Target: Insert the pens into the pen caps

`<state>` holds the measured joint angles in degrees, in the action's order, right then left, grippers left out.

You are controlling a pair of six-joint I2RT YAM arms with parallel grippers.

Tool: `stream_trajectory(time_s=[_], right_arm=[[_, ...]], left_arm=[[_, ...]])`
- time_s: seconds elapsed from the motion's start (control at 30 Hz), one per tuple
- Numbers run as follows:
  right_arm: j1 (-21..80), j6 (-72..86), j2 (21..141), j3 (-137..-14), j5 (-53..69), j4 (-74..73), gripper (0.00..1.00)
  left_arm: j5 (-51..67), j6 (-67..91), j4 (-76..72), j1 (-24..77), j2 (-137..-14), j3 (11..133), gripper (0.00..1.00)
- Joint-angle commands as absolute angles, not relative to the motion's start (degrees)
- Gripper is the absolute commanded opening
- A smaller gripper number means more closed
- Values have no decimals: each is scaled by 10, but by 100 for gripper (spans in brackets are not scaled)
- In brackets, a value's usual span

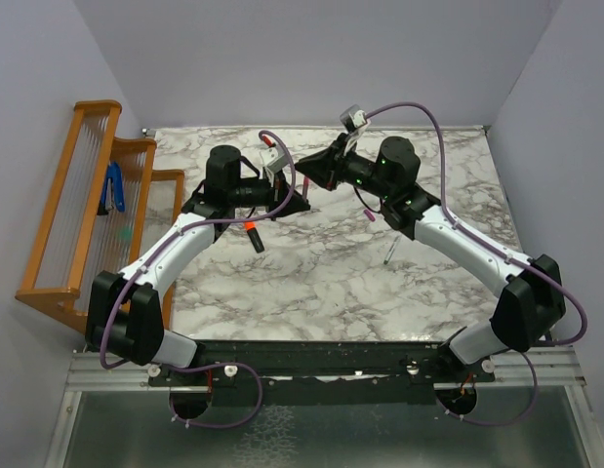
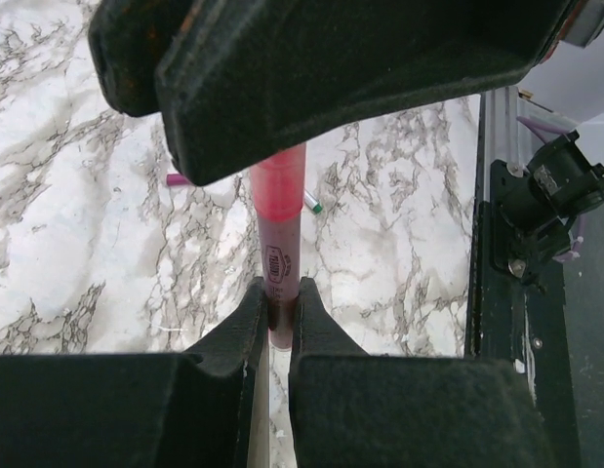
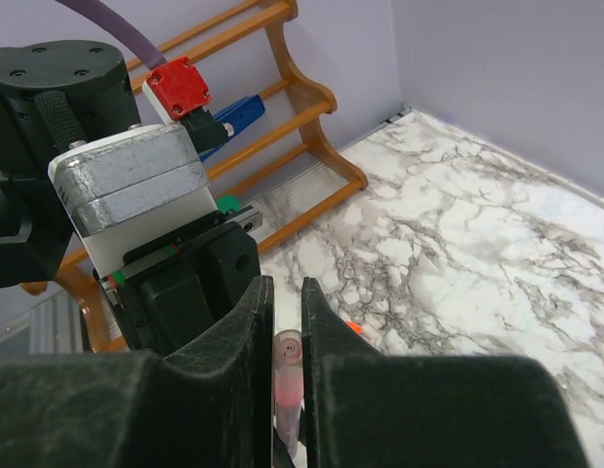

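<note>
My left gripper [image 2: 279, 291] is shut on the thin pinkish-white pen [image 2: 278, 255], held above the table. The pen's far end runs into the pale pink cap [image 2: 279, 185]. My right gripper [image 3: 287, 294] is shut on that cap [image 3: 288, 363]. The two grippers meet tip to tip over the far middle of the table, left [image 1: 293, 192] and right [image 1: 317, 175]. The black marker with an orange tip [image 1: 254, 236] lies near the left arm. The magenta cap [image 1: 368, 214] and the greyish pen [image 1: 389, 253] lie to the right. The stubby orange cap does not show clearly.
A wooden rack [image 1: 79, 205] stands along the left edge of the marble table [image 1: 311, 292] and holds a blue-handled tool [image 1: 114, 187]. The rack also shows in the right wrist view [image 3: 311, 127]. Grey walls close in the back and both sides.
</note>
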<state>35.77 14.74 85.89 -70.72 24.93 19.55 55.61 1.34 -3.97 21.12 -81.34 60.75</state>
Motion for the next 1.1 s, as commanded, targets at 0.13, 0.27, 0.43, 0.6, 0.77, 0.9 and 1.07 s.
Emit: stream_trajectory(time_s=[0.13, 0.27, 0.43, 0.6, 0.77, 0.9, 1.07], right_arm=[[357, 151, 875, -718, 284, 174, 0], [357, 152, 877, -705, 296, 165, 0], [357, 166, 881, -668, 320, 175, 0], [357, 181, 884, -631, 341, 190, 1], [358, 187, 886, -606, 353, 199, 0], [359, 195, 893, -590, 366, 208, 0], [365, 199, 907, -575, 372, 217, 0]], left_arm=[[541, -15, -23, 213, -815, 634, 0], [525, -26, -14, 213, -813, 649, 0], [508, -20, -29, 205, -810, 672, 0], [490, -3, -64, 198, -811, 695, 0], [477, 16, -100, 191, -809, 707, 0], [468, 22, -119, 184, -805, 712, 0], [461, 28, -133, 175, -799, 714, 0]])
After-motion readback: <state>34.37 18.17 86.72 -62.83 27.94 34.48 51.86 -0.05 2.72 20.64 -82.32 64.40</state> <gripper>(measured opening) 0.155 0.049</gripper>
